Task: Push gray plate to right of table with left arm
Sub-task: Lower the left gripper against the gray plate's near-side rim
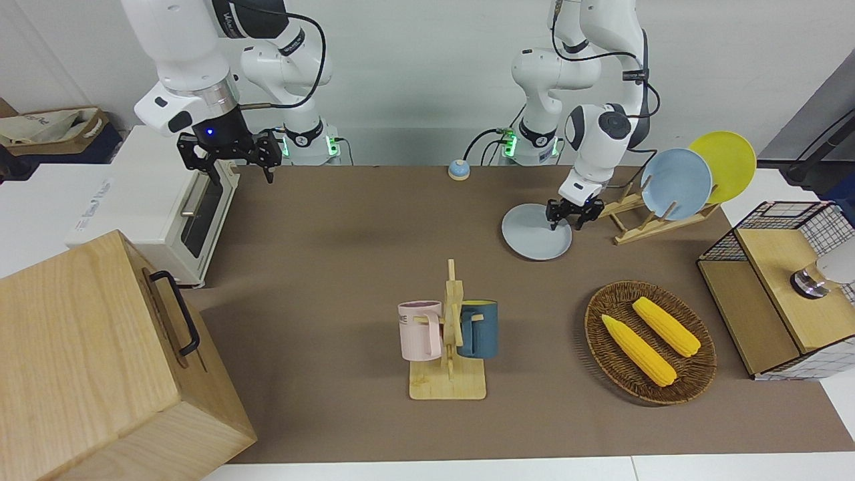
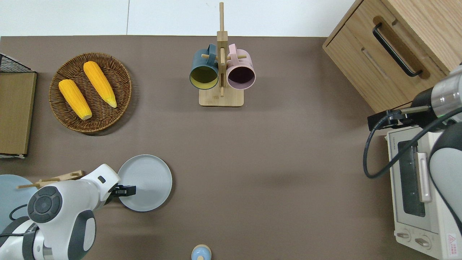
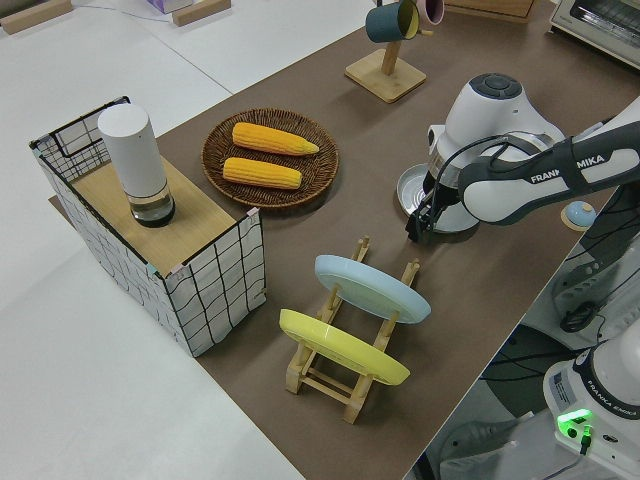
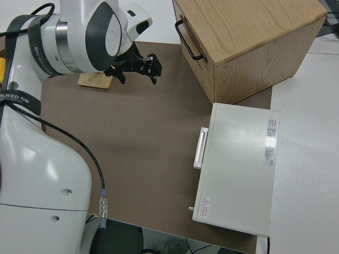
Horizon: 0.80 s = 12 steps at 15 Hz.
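The gray plate lies flat on the brown table near the robots, toward the left arm's end; it also shows in the overhead view and the left side view. My left gripper is low at the plate's edge on the dish rack's side, also seen from overhead. Its fingers look spread, one over the plate and one just outside the rim. My right arm is parked, its gripper open and empty.
A wooden dish rack holding a sky-blue plate and a yellow plate stands beside the gray plate. A corn basket, a mug rack, a small bell, a toaster oven and a wooden cabinet are on the table.
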{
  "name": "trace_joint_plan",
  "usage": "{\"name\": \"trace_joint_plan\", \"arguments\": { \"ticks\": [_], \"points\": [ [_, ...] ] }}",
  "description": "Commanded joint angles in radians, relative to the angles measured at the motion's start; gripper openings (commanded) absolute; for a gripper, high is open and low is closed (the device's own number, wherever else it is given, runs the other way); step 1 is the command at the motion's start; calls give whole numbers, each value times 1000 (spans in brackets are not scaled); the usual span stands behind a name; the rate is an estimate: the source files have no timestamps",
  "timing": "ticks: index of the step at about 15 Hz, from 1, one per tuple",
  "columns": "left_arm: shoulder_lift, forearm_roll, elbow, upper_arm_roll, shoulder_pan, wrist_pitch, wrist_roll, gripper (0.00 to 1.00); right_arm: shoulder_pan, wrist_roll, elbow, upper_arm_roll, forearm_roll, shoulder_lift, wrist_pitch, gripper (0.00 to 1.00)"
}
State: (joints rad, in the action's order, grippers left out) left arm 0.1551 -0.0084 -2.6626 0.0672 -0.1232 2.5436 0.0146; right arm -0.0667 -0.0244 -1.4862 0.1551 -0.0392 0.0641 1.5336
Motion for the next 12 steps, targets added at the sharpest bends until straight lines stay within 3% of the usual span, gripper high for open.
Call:
{"name": "trace_joint_plan", "arguments": {
  "ticks": [1,3,12],
  "points": [
    [9,-10,-13,3,-12,23,11,155,-1,-3,1,0,7,-6,-10,983],
    [9,-10,-13,3,-10,23,11,1,-1,-3,1,0,7,-6,-10,983],
    [1,-19,-10,3,-30,23,47,0,-1,-3,3,0,7,-6,-10,983]
  ]
}}
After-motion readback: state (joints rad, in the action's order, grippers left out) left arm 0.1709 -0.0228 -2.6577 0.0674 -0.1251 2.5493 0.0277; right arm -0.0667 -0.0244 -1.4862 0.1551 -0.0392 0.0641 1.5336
